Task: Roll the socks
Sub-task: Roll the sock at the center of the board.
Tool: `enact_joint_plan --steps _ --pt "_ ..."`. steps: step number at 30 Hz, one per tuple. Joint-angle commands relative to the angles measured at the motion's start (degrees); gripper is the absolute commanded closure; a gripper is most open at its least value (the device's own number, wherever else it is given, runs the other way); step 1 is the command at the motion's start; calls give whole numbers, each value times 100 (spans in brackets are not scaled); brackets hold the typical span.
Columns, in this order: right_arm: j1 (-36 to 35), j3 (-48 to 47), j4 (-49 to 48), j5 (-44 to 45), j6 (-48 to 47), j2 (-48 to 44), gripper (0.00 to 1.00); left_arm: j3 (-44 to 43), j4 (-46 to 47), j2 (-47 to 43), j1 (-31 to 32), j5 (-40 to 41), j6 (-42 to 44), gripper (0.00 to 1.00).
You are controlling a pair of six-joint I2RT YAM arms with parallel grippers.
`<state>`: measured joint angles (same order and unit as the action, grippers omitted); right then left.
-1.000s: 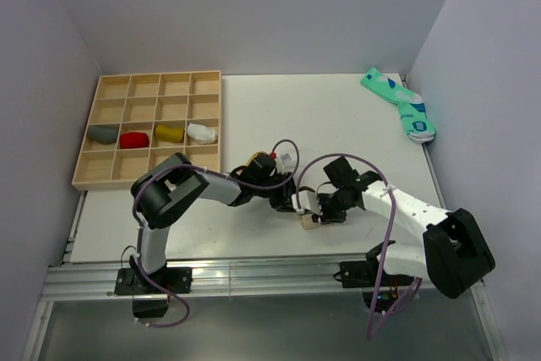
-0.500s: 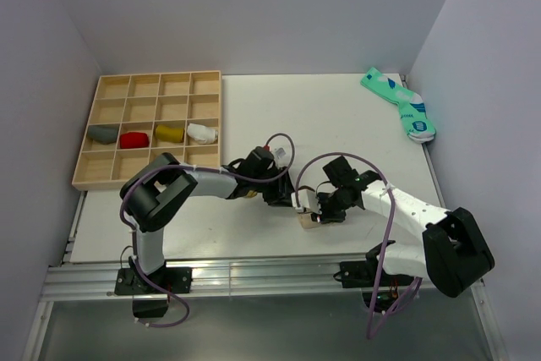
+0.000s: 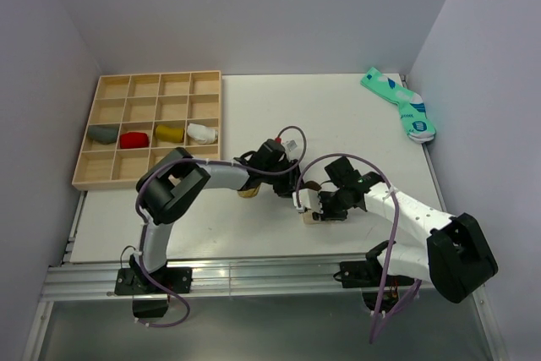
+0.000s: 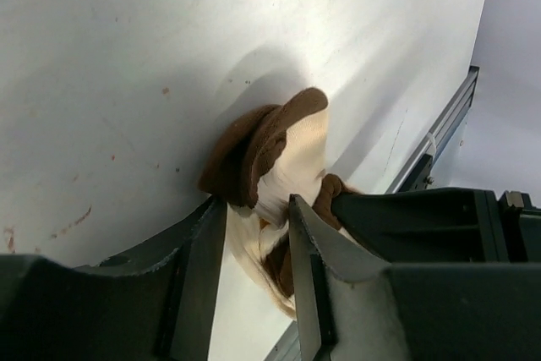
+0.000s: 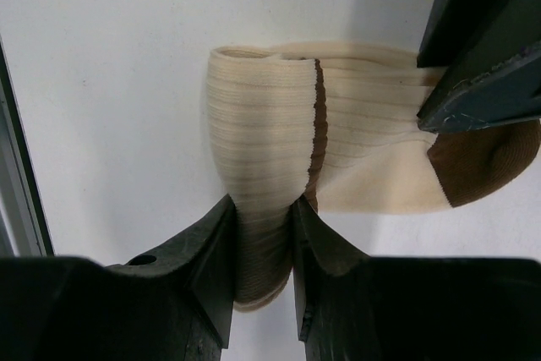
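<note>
A beige sock with dark brown bands lies near the table's front edge, between my two grippers. The right wrist view shows its ribbed cuff end folded over into a loop. My right gripper is shut on that loop. The brown toe lies flat at the right. In the left wrist view my left gripper is closing on bunched cream fabric at the toe end of the sock. From above, the left gripper and the right gripper almost touch.
A wooden tray at the back left holds rolled socks: grey, red, yellow and white. A teal patterned sock pair lies at the back right. The metal rail runs just below the grippers.
The left arm has moved its gripper a little toward the back of the table. The right gripper has kept its hold and hardly moved.
</note>
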<state>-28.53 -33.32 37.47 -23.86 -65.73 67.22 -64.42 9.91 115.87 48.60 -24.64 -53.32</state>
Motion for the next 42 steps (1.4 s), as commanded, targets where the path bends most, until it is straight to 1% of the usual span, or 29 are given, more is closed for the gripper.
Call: enact_joint_plan --steps 1,2,4,5,7,8,10,11,12,14,17,21,23,25,26,27,29,31,36,39,42 --pt "-38 54 94 83 -62 -148 74 -237 -296 269 18 170 304 59" --pt "-47 71 76 100 -62 -148 73 -333 -332 330 18 170 322 64" --pt "-47 80 85 162 -62 -157 74 -448 -472 400 18 171 419 67" --pt "-47 71 93 171 -71 -165 73 -579 -612 470 18 188 462 73" --pt "-47 54 137 162 -89 -165 74 -772 -744 576 1 206 586 79" --pt "-47 2 224 153 -89 -122 73 -817 -806 620 -17 153 612 86" --pt "-47 -182 348 75 -115 27 74 -975 -911 743 -52 162 691 91" --pt "-47 -279 522 -4 -124 298 74 -1028 -973 778 -61 170 717 99" --pt "-38 -385 620 -75 -115 448 76 -1046 -974 787 -78 223 753 100" --pt "5 -649 865 -259 -106 860 76 -1020 -904 788 -96 241 753 100" --pt "15 -851 937 -356 43 1187 78 -871 -754 682 -114 293 727 100" --pt "181 -1211 1165 -480 280 1845 79 -607 -106 559 -166 31 683 100" --pt "251 -1431 1305 -514 342 2083 79 -493 63 498 -175 -58 665 99" --pt "409 -1650 1446 -532 421 2442 80 -449 186 428 -167 -41 709 93" --pt "471 -1738 1525 -558 430 2549 80 -405 195 384 -175 20 726 85" --pt "532 -1818 1587 -585 465 2663 80 -370 221 331 -175 82 753 79" --pt "717 -2029 1718 -611 500 2980 80 -185 387 138 -175 222 779 69" --pt "919 -2195 1798 -629 535 3243 80 95 668 -90 -184 398 736 62" --pt "1157 -2442 2070 -761 439 3561 80 763 1143 -521 -193 714 586 60" --pt "1201 -2521 2062 -778 482 3701 80 1062 1494 -724 -193 803 437 60" --pt "1245 -2627 2159 -822 500 3815 80 1537 1873 -961 -193 847 314 60"
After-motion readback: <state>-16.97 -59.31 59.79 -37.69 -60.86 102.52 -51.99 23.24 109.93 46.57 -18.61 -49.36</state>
